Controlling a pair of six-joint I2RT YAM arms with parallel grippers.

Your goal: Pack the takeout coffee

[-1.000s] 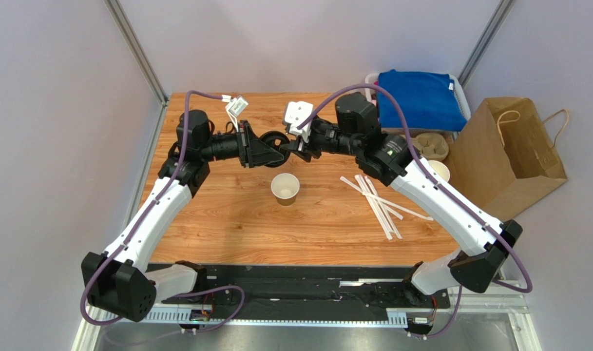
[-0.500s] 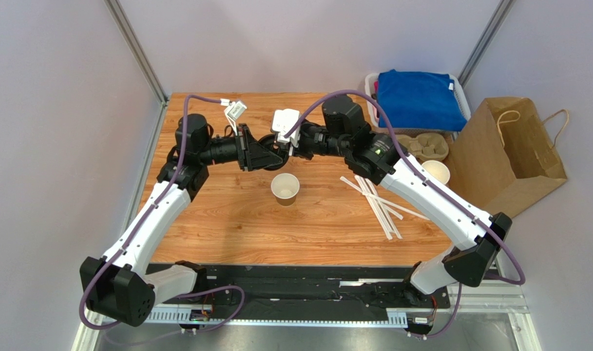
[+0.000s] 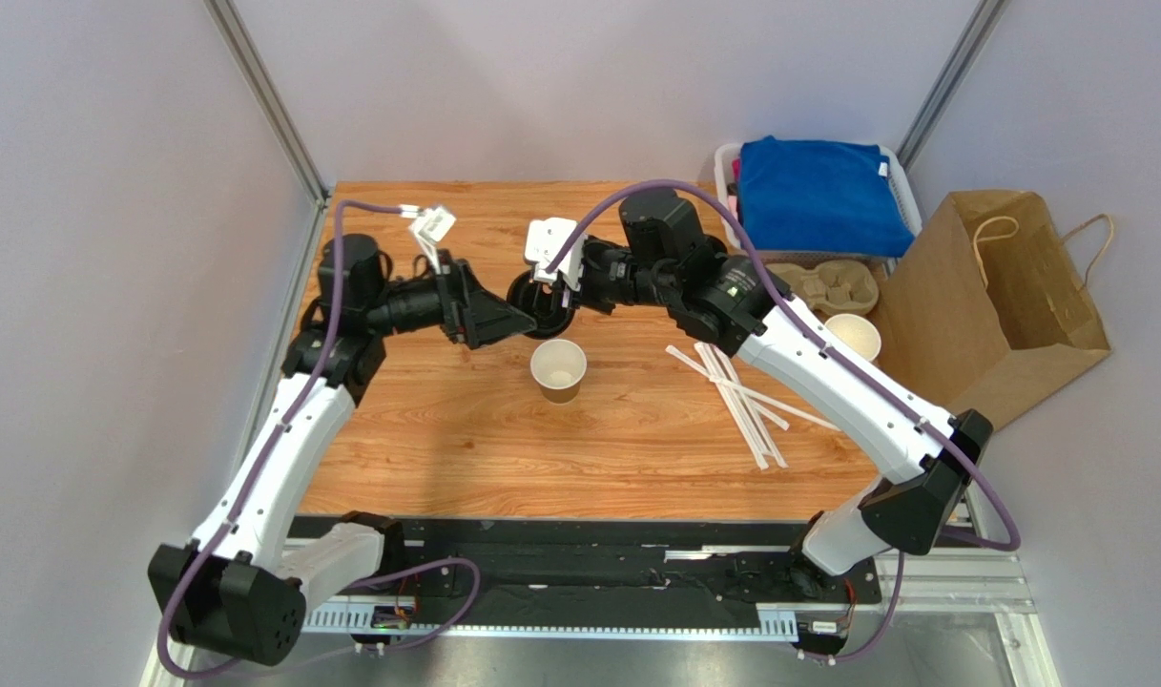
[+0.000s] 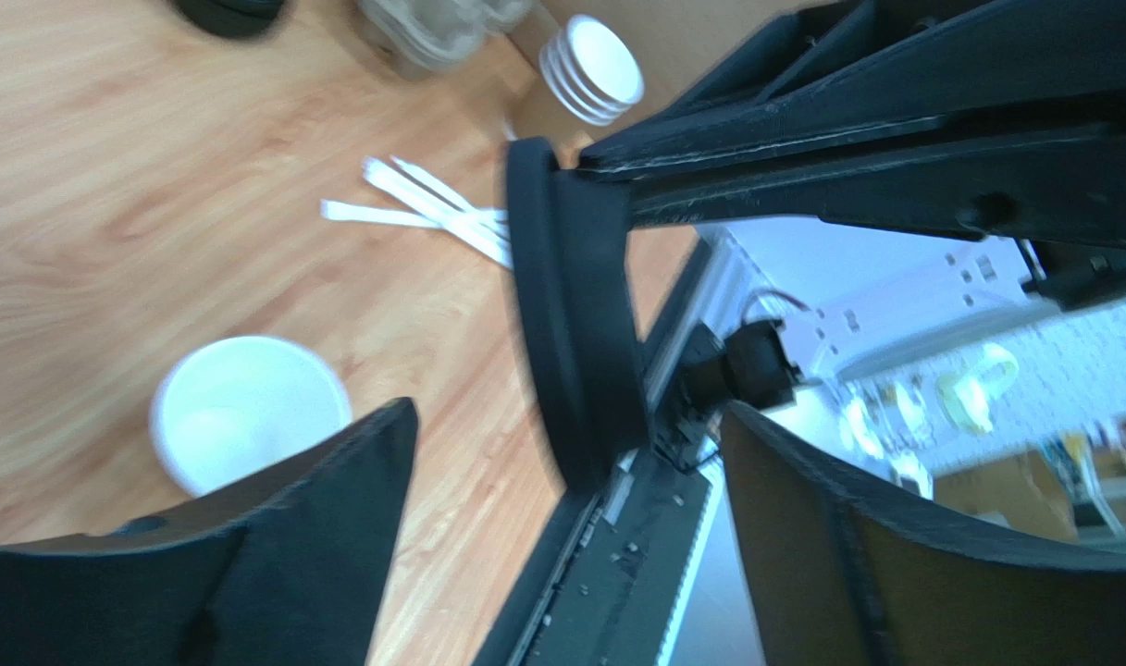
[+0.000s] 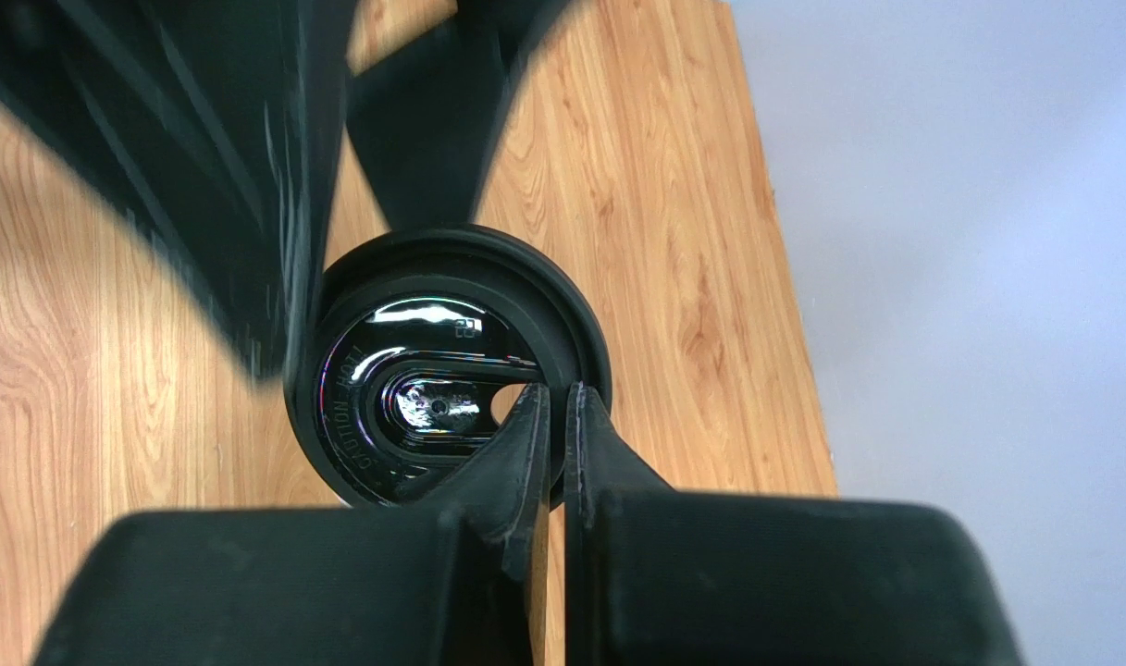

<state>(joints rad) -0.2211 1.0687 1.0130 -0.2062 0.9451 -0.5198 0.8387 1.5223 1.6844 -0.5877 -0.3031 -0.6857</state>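
at right end effector (image 5: 556,410), black lid (image 5: 415,347)

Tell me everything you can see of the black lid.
The black lid is round, glossy plastic with a raised rim and embossed lettering. It is held roughly flat in the air over the wooden table, its rim pinched by the shut right gripper; the open left gripper flanks it without touching.

Overhead looking down, wrist views close (both share the black lid (image 5: 443,375))
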